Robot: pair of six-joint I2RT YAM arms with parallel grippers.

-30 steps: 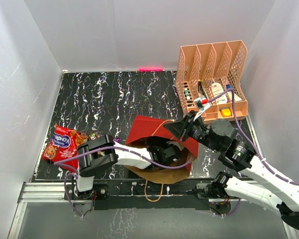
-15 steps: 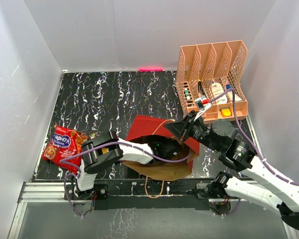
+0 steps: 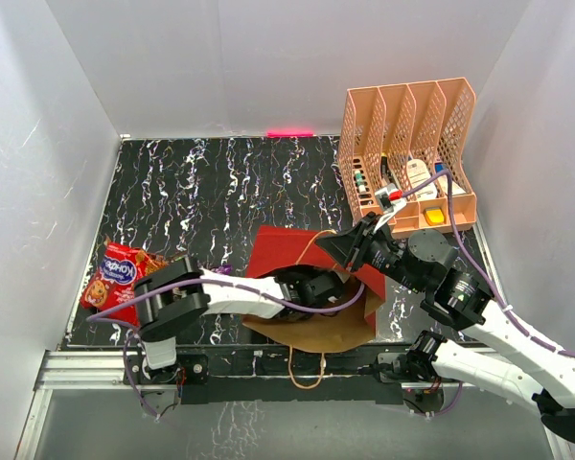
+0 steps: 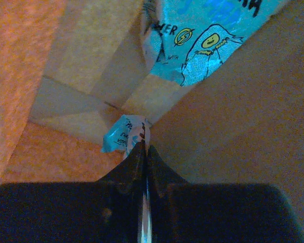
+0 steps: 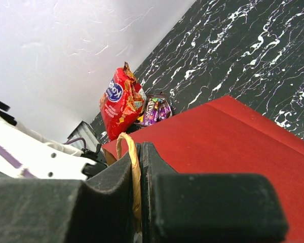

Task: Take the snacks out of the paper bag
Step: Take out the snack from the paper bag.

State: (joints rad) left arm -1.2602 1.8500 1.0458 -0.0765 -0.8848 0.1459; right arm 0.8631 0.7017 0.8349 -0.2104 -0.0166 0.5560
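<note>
Left pincer (image 4: pixel 144 152): clamped tight on a small light-blue packet (image 4: pixel 119 139). A sliver of wrapper is pinched between my fingers, and the rest sticks out ahead and to the left of the tips. I'm deep inside the paper bag (image 4: pixel 233 116), with kraft walls all round and the bottom fold seams right behind the packet. A larger blue packet (image 4: pixel 197 35) with a cartoon figure on it sits further in, along the top of the wrist view, against the kraft wall. Can't tell whether the two packets touch.

Top view: my left arm reaches in from the left, pincer in the bag's mouth. The dark red panel faces up and the mouth opens toward the near edge.

Right pincer (image 5: pixel 139 148): closed on the bag's cord handle (image 5: pixel 134 177), cord running straight between the fingers. It's at the bag's rim on the right side, above the red panel.

Already outside the bag:
- red snack bag (image 5: pixel 119 101), with a purple-white logo, at the left edge of the table (image 5: pixel 253 45), well apart from the bag
- small packets (image 5: pixel 154 109), purple and brown, just beside it on the bag's side, touching it as far as I can tell

The peach rack (image 3: pixel 412 144) stands at the far right, apart from the bag.
</note>
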